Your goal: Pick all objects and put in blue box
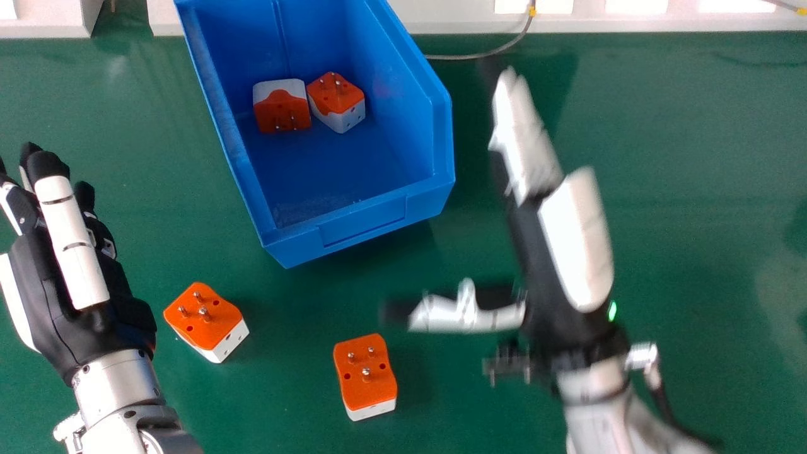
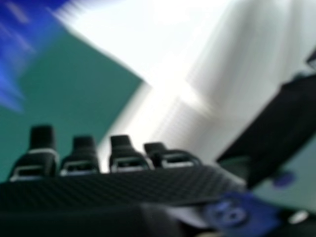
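The blue box [image 1: 359, 227] stands at the top centre of the head view, with two orange and white plug adapters [image 1: 282, 106] inside, side by side. Two more lie on the green table: one adapter [image 1: 207, 321] near my left hand [image 1: 47, 290], another adapter [image 1: 365, 376] lower centre. Both have their pins up. My left hand has straight fingers and holds nothing. To the right of the box, my right hand [image 1: 542, 252] is open and empty, its thumb stretched toward the left. In the right hand view, my right hand [image 2: 118, 185] is near a blurred blue box [image 2: 19, 44].
A grey cable [image 1: 479, 57] lies behind the box at the table's far edge. White equipment [image 1: 630, 16] runs along that edge. Green table surface [image 1: 706, 189] extends to the right of my right hand.
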`<state>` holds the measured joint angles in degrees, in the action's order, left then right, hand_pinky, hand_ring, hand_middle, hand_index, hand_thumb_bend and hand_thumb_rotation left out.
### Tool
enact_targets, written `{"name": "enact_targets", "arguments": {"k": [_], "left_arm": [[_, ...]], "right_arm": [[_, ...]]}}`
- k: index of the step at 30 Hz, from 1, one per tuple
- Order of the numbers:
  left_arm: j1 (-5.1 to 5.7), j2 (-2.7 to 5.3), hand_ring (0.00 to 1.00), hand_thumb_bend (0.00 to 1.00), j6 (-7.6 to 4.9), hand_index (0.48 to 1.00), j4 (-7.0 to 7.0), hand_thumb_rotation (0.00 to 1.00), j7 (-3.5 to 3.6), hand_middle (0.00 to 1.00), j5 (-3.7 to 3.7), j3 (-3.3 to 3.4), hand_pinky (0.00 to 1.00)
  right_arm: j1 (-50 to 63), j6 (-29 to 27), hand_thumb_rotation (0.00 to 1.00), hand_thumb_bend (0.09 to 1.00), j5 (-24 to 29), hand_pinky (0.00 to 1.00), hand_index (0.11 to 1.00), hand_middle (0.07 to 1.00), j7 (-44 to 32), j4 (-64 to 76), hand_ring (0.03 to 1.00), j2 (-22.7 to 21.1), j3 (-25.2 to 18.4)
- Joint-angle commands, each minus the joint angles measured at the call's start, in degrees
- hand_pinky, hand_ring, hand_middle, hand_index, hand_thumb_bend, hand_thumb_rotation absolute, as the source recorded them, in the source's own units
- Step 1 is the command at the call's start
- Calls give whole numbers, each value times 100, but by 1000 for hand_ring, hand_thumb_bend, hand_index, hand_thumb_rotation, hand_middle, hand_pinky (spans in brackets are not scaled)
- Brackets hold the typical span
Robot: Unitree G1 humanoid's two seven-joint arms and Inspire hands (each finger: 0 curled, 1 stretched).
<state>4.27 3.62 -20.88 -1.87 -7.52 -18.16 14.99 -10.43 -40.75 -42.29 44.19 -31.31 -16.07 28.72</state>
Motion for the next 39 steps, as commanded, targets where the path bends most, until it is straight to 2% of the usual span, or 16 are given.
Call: {"name": "enact_targets", "arguments": {"k": [1,4,9,11,13,17,20,22,25,27,30,36,39], "left_arm": [[65,128,1000,570,-9,1000,-181,736,8,1000,2,8,991],[87,124,1000,580,13,1000,-205,730,4,1000,25,9,986],[142,128,1000,582,-15,1000,-264,719,61,1000,-26,6,984],[156,132,1000,577,6,1000,-296,721,40,1000,-6,10,977],[173,115,1000,577,22,1000,-309,723,34,1000,26,6,975],[169,94,1000,580,42,1000,-300,725,36,1000,19,14,977],[152,71,1000,585,51,1000,-305,725,22,1000,62,15,975],[146,68,1000,590,57,1000,-319,724,48,1000,16,17,973],[153,63,1000,597,22,1000,-331,724,79,1000,9,22,978],[155,69,1000,603,13,1000,-333,732,72,1000,17,33,975],[145,77,1000,605,23,1000,-321,726,73,1000,-28,55,962],[96,86,1000,602,44,1000,-313,718,56,1000,-55,79,953],[73,78,1000,601,45,1000,-309,707,54,1000,-46,82,947]], "right_arm": [[175,-128,615,1000,-127,816,1000,972,-140,-202,934,84,192],[249,-151,548,986,-190,812,998,968,-357,-312,938,143,306],[226,-216,476,981,-336,757,972,959,-649,-355,923,132,430],[225,-244,452,992,-299,743,966,955,-774,-353,920,146,428],[182,-218,448,994,-318,737,964,953,-909,-355,918,136,436],[64,21,456,991,-459,735,964,952,-1207,-313,917,91,473],[-199,228,461,988,-600,745,959,951,-1482,-414,920,80,531],[-424,309,456,988,-741,753,955,950,-1494,-601,922,81,588],[-830,385,413,995,-846,765,911,931,-1585,-1052,915,90,643],[-1056,417,391,994,-876,777,891,922,-1580,-1343,914,91,682],[-1329,469,365,1000,-907,786,863,908,-1550,-1709,911,81,741],[-1662,483,374,989,-858,801,851,908,-1671,-2151,916,94,756],[-1725,511,283,939,-837,812,822,901,-1756,-2191,919,107,761]]}}
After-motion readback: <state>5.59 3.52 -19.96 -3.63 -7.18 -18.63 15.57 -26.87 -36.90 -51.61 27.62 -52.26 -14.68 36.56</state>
